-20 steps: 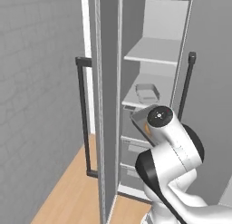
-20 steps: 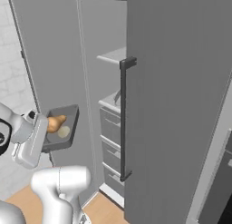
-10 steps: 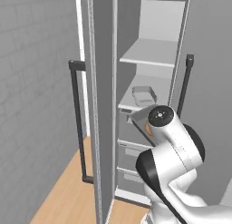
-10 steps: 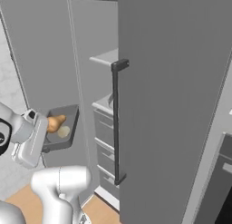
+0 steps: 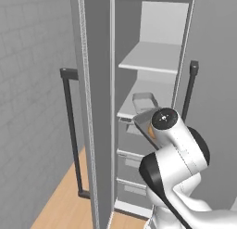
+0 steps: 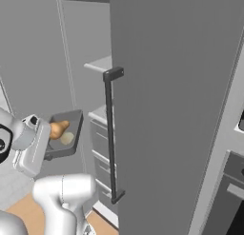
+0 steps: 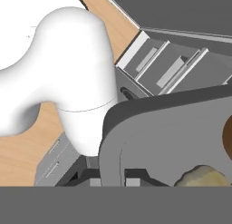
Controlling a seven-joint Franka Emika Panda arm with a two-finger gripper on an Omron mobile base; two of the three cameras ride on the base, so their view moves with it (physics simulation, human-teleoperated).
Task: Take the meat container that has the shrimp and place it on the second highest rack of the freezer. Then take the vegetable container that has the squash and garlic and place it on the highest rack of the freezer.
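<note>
My gripper (image 6: 46, 153) is shut on the near rim of the vegetable container (image 6: 64, 134), a dark grey tray held level in front of the open freezer (image 5: 152, 19). Orange squash (image 6: 58, 129) and pale garlic (image 6: 67, 139) lie in it. In the hand view the tray's rim (image 7: 158, 123) fills the foreground, with the garlic (image 7: 201, 175) at its bottom right. The highest rack (image 5: 152, 56) is a bare white shelf. On the second highest rack (image 5: 127, 105) stands the meat container (image 5: 144, 99); what is inside it is hidden. The held tray hangs just below that shelf's height.
The freezer's left door stands open edge-on, with its dark bar handle (image 5: 71, 130). Its right door (image 6: 181, 101) with a bar handle (image 6: 109, 139) looms close on the right. Grey drawers (image 5: 132, 163) sit under the shelves. A black oven (image 6: 236, 181) is at the far right.
The whole picture has shifted and the freezer looms larger, so the base has driven closer. The tray stays in the shut gripper, in the same place relative to the arm.
</note>
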